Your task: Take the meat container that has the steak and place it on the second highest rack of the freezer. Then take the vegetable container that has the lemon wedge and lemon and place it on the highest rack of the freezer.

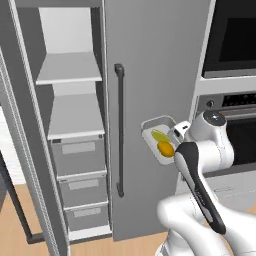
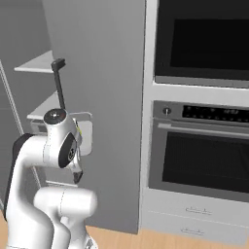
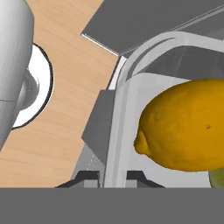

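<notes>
Gripping container (image 1: 156, 131) rim, tool (image 1: 176, 134) beside closed freezer door (image 1: 150, 75).

Vegetable container (image 1: 151, 126): clear, shallow, rounded-corner tray, held about level, its open top showing in the left base view, up in the air in front of the freezer's closed right door, beside the dark bar handle. Lemon (image 1: 165, 149) inside, oval, orange-yellow, at the near part of the tray; fills the hand view (image 3: 183, 127) close to the tray rim. Lemon wedge (image 1: 160, 135) pale yellow-green, thin, just behind and touching the lemon. Freezer (image 1: 150, 60) tall, grey, left compartment open. Highest rack (image 1: 70, 69) pale grey, flat, bare; like shelf below it, then three drawers.
</notes>
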